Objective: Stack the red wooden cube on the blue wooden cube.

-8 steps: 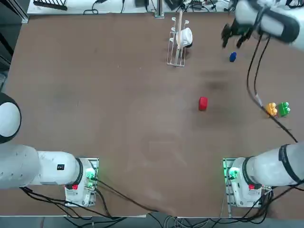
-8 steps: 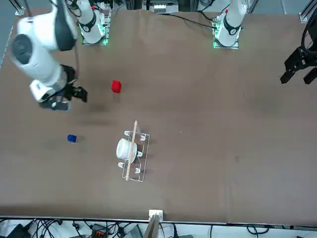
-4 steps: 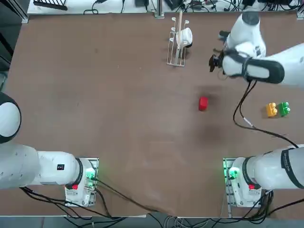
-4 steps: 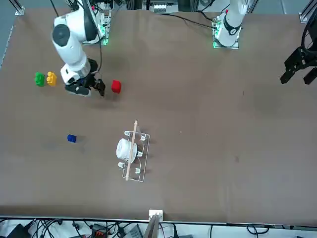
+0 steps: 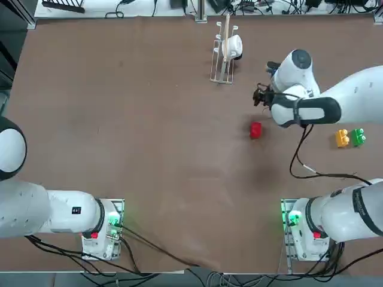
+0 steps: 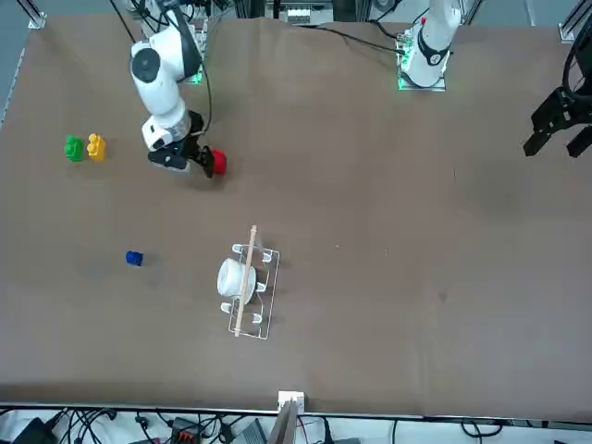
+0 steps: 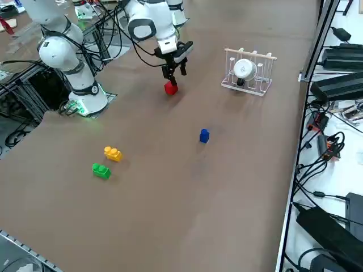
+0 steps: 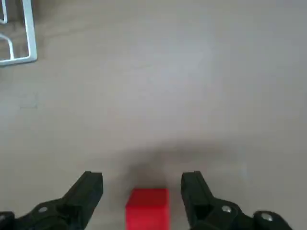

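The red wooden cube (image 5: 255,130) lies on the brown table, right of centre. My right gripper (image 7: 172,73) hangs open just above it, not touching. In the right wrist view the red cube (image 8: 147,207) shows low between the two spread fingers (image 8: 89,189). The blue wooden cube (image 7: 204,135) sits alone on the table, well apart from the red one, toward the far right; in the front view the blue cube (image 6: 134,258) is plain to see. In the top view my arm hides it.
A white wire rack (image 5: 223,55) holding a white cup stands at the far side, close to the gripper. An orange block (image 5: 342,138) and a green block (image 5: 358,137) lie together near the table's right edge. Arm cables (image 5: 299,155) trail over the table.
My right arm has swung in from the far right corner, near the blue cube, and come down over the red cube. Both cubes stayed put.
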`<state>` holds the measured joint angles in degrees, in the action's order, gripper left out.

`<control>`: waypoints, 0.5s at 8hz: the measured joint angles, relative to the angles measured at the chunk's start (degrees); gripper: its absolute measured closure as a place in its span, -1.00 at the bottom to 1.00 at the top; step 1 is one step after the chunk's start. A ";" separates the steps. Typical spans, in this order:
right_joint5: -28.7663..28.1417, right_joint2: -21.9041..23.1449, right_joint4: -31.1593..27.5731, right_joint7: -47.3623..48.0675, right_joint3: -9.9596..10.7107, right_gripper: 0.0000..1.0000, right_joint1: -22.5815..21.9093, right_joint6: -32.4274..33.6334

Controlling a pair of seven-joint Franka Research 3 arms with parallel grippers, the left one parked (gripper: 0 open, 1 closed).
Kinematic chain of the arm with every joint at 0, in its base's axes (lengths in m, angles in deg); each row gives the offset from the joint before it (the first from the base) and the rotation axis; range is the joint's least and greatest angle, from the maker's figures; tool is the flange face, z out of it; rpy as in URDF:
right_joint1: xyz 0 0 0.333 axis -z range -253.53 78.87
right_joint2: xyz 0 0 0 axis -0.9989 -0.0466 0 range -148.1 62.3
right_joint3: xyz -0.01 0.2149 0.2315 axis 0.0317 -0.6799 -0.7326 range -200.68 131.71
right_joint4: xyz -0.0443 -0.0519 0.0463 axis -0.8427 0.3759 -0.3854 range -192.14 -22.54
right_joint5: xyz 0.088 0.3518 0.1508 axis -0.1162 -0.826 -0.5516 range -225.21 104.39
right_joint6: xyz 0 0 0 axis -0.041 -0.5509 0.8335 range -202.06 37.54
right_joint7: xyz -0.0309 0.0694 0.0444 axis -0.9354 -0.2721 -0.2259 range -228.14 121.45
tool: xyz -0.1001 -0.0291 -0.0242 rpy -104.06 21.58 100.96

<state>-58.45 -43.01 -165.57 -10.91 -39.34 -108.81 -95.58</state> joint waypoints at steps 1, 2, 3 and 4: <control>0.00 -1.64 -0.12 1.63 -0.01 -1.00 -1.21 -1.51; 0.00 -2.74 -0.44 2.21 0.00 -1.00 -1.55 -2.22; 0.00 -3.24 -1.00 2.26 0.09 -1.00 -1.55 -2.57; 0.00 -3.28 -1.70 2.27 0.15 -1.00 -1.55 -2.68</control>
<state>-58.45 -46.30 -167.27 -8.65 -39.19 -110.36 -98.26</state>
